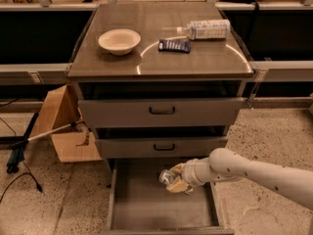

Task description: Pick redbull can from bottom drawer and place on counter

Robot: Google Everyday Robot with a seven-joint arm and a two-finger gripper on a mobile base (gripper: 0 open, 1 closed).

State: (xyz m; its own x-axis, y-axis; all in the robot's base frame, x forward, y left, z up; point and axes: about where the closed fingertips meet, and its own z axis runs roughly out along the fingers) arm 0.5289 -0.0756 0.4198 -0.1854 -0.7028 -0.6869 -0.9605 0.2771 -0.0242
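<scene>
The bottom drawer (146,209) is pulled open below two shut drawers with black handles. My gripper (175,181) reaches in from the right on a white arm and is shut on the redbull can (168,176), a small shiny silver can held just above the drawer floor, near the drawer's upper middle. The counter (161,58) is the glossy grey-brown top of the cabinet, well above the gripper.
On the counter stand a cream bowl (119,40), a flat dark blue packet (174,45) and a clear plastic bottle (205,29) lying on its side. An open cardboard box (63,126) and a stick with cables lie on the floor at the left.
</scene>
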